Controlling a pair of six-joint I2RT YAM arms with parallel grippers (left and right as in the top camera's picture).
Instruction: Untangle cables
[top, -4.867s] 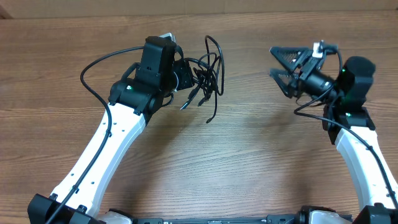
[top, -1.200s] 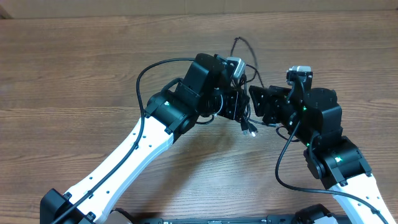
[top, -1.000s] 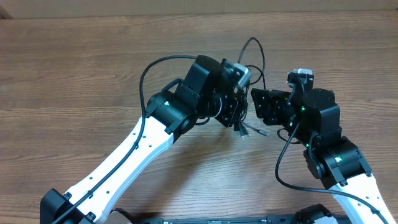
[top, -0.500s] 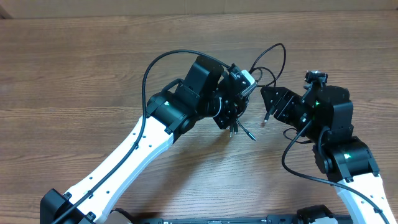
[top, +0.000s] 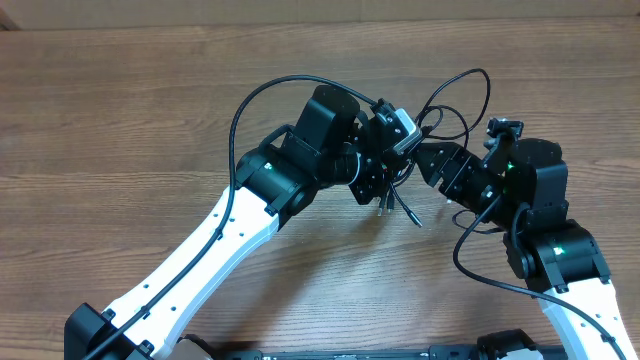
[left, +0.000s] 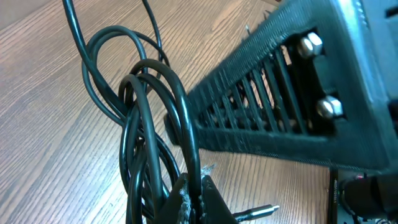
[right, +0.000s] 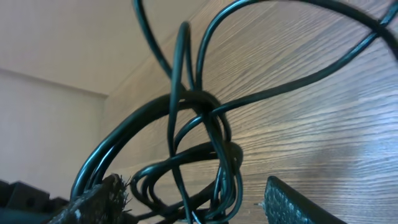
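The cables (top: 455, 95) are a tangle of thin black cords held above the wooden table between the two arms. My left gripper (top: 380, 175) is shut on one strand; in the left wrist view the cables (left: 149, 124) loop up from the pinched left gripper (left: 196, 202), and a plug (left: 258, 212) pokes out beside it. My right gripper (top: 438, 172) stands open right against the bundle. In the right wrist view the knotted cables (right: 205, 155) sit between the spread fingers of the right gripper (right: 199, 205), clear of the right finger. Three plug ends (top: 405, 212) dangle below.
The wooden table (top: 120, 120) stretches around both arms. The left arm's thicker black wire (top: 250, 100) arches over its forearm. A ribbed finger (left: 280, 106) of the right gripper fills the left wrist view, close to the bundle.
The left gripper has turned and lifted the bundle, swinging its loops toward the upper right. The right gripper has shifted slightly right and its fingers have partly closed around the tangle.
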